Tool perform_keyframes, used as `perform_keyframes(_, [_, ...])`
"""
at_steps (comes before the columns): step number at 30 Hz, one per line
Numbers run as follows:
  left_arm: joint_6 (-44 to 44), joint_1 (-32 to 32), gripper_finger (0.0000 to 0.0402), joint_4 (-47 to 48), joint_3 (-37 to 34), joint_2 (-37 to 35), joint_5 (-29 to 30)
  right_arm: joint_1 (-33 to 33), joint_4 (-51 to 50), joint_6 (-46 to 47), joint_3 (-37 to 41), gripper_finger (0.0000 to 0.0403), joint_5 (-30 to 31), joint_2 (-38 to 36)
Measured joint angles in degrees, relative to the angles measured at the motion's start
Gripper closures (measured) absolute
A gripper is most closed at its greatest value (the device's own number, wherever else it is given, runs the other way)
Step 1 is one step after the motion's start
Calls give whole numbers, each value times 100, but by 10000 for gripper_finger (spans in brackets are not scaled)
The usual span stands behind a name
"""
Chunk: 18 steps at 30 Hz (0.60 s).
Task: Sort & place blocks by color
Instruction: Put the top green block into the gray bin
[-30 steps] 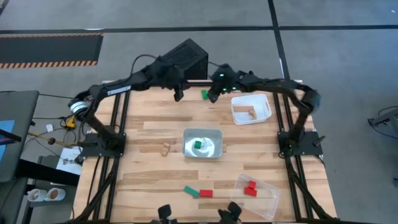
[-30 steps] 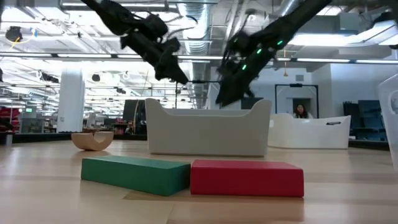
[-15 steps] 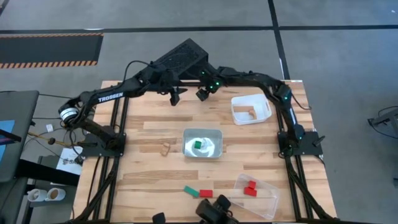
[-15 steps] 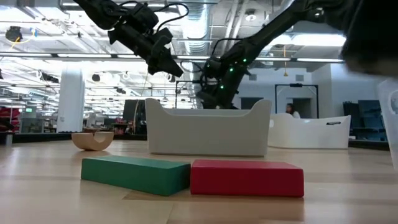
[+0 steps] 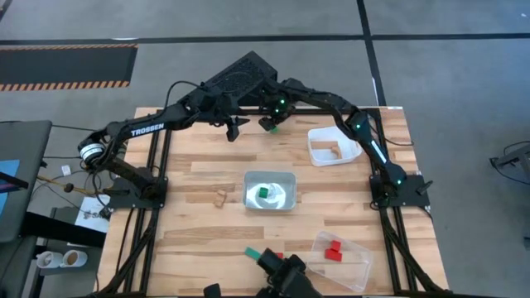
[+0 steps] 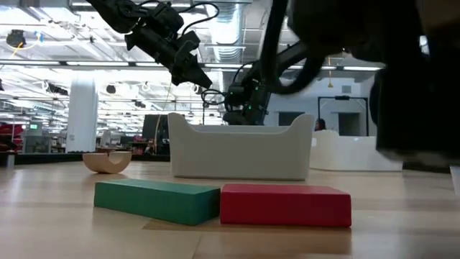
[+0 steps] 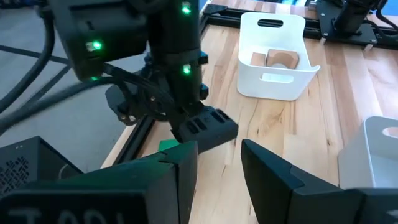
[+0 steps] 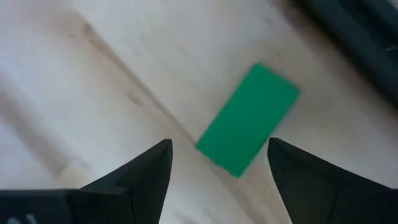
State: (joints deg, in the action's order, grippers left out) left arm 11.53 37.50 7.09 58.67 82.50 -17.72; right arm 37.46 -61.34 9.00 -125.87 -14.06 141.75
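Overhead, block hidden | right wrist: green block (image 8: 247, 119) under parted jaws | left jaws parted

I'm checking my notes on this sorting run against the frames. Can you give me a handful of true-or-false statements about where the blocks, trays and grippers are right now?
1. The right gripper is open above a green block on the table. True.
2. The silvery tray holds a red block. False: it holds a green block.
3. The white tray holds plain wood blocks. True.
4. The left gripper grips a block. False: its fingers are open with nothing between them.
5. The clear tray holds red blocks. True.
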Motion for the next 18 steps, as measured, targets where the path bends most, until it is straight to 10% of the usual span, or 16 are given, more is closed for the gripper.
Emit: perform_keyframes(18, [72, -2, 289, 0, 0, 2, -45, 366, -1039, -152, -657, 117, 870, 391])
